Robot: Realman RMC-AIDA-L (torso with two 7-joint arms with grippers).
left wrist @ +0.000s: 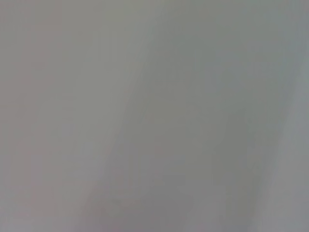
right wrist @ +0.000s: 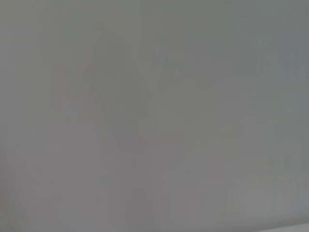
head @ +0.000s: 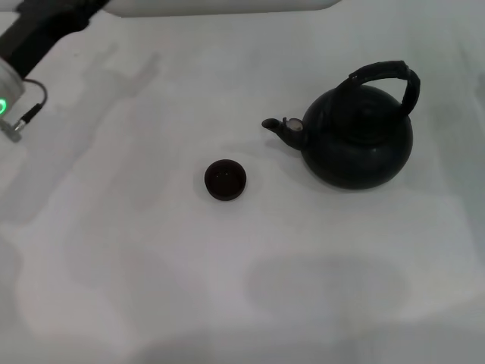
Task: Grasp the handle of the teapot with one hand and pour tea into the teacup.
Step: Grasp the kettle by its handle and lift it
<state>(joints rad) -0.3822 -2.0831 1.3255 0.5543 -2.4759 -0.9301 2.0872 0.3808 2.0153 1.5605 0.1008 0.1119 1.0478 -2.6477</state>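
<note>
Teapot (head: 358,136), handle (head: 386,74) ungrasped, teacup (head: 225,180): we are seeing both standing well apart from left arm (head: 34,38); claws unseen, state untellable; pouring apparently not begun.

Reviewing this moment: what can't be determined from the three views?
- Left gripper: the head view's top-left edge cuts off the left arm, so its fingers are unseen.
- Right gripper: in no view.
- Both wrist views: only a blank pale surface; neither the teapot nor the teacup appears there.
- Teapot: its closed lid and dark body hide whether it holds tea.
- Teacup: too small and dark in the head view to tell whether it holds liquid.
</note>
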